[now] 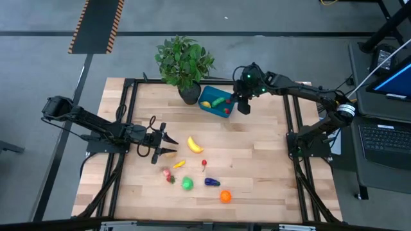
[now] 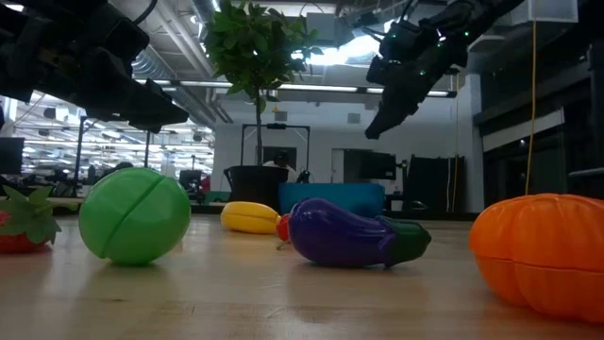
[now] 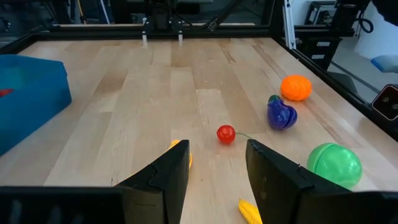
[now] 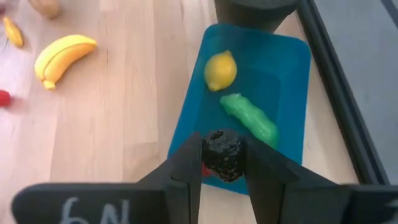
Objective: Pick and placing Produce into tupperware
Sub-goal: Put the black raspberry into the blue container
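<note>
The teal tupperware (image 1: 210, 102) (image 4: 283, 74) sits at the table's far side beside the plant pot. It holds a yellow lemon (image 4: 221, 70), a green piece (image 4: 250, 117) and a red piece (image 4: 206, 169). My right gripper (image 1: 244, 106) (image 4: 224, 163) hovers over its right end, shut on a dark bumpy berry (image 4: 224, 153). My left gripper (image 1: 168, 144) (image 3: 217, 167) is open, low over the table's left middle. It points toward the banana (image 1: 194, 144) and touches nothing. Loose produce lies on the wood: cherry (image 3: 226, 133), eggplant (image 3: 281, 113), orange (image 3: 296, 87), green ball (image 3: 334, 165). My right gripper pinches the dark bumpy berry (image 4: 225, 144) between its two fingers (image 4: 186, 169), one on each side. The fingers come from above, pointing down. The berry is lifted clear, above the tupperware's floor near the red piece.
A leafy potted plant (image 1: 184, 64) stands just left of the tupperware. A strawberry (image 1: 168, 174) and a small yellow piece (image 1: 178, 164) lie near the table's front. Dark frame rails (image 1: 292, 147) border the table's left and right sides. Bare wood lies right of the produce.
</note>
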Motion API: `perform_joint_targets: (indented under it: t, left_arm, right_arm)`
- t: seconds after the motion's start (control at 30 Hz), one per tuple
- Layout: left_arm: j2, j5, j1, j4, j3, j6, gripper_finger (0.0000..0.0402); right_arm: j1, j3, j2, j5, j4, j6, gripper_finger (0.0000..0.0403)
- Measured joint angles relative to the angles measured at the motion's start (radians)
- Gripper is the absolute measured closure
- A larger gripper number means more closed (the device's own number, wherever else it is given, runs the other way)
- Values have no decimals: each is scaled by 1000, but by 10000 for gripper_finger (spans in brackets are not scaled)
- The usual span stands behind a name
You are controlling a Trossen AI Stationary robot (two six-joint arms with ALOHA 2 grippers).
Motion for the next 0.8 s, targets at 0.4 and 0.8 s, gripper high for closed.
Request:
perform_joint_targets:
  t: [0.4,0.8]
  left_arm:
    - [0,0,0,2,0,-1,250]
    - [0,0,0,2,0,-4,250]
  right_arm:
    - [3,0,93,-34,62,-20,307]
    - [2,33,300,-56,172,-19,307]
